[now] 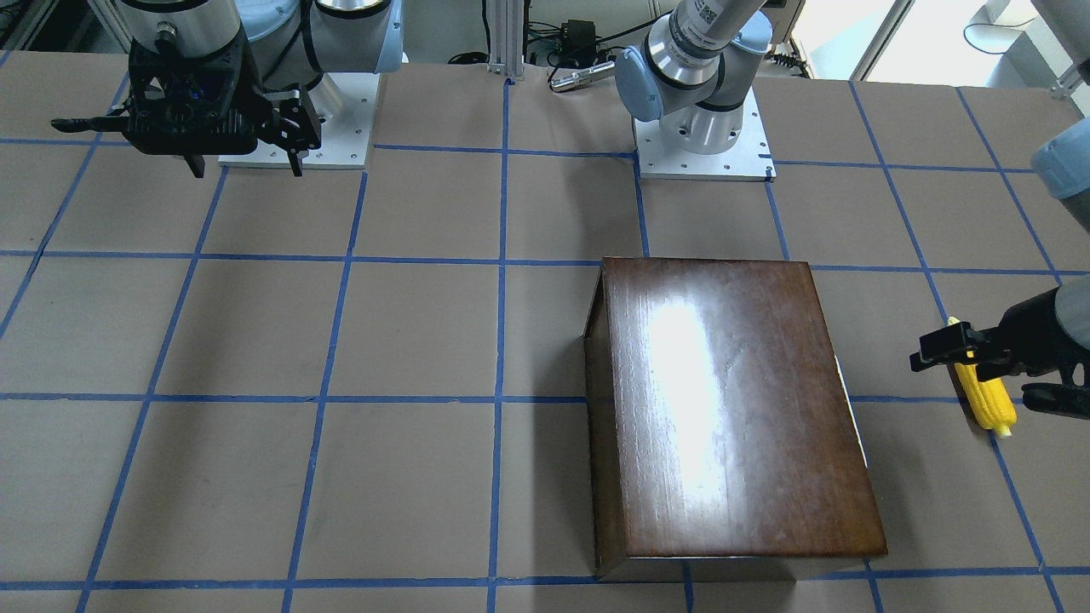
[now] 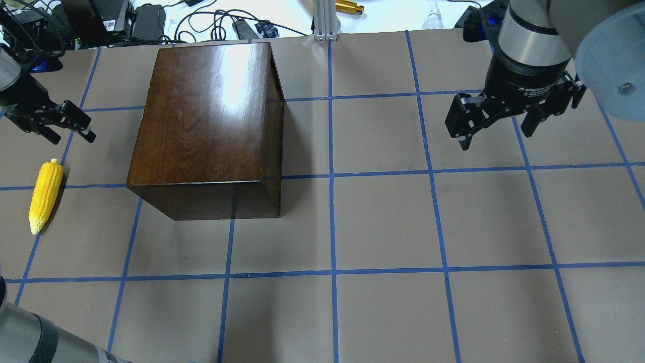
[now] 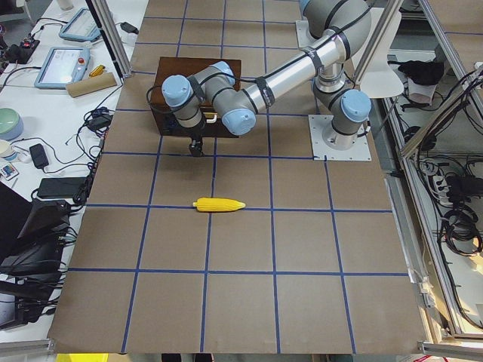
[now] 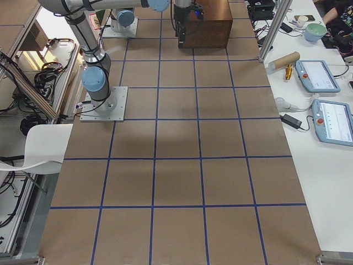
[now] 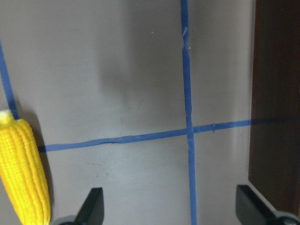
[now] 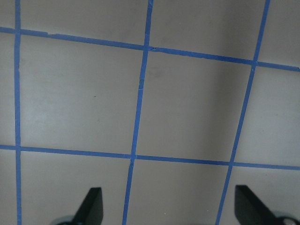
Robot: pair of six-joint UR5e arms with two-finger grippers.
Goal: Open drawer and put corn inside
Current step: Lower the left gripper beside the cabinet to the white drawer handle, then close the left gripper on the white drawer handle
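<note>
1. Left claw: released, fingers spread wide, nothing held. It hangs over the worktop on the left side of the box, between box and corn.

2. Corn: lies flat on the worktop, left of the box and apart from it, just outboard of the claw's outer finger. Its long axis runs parallel to the box's left face, tapered tip toward the robot. The claw's closing line crosses this axis, so a grasp likely calls for a short shift away from the box and no wrist turn.

3. Drawer: shows only as a pale sliver along the box's left edge. It is judged shut, so opening is not yet done.

4. Right claw: released, empty, well to the box's right. The left arm is the nearer one to both corn and drawer.
</note>
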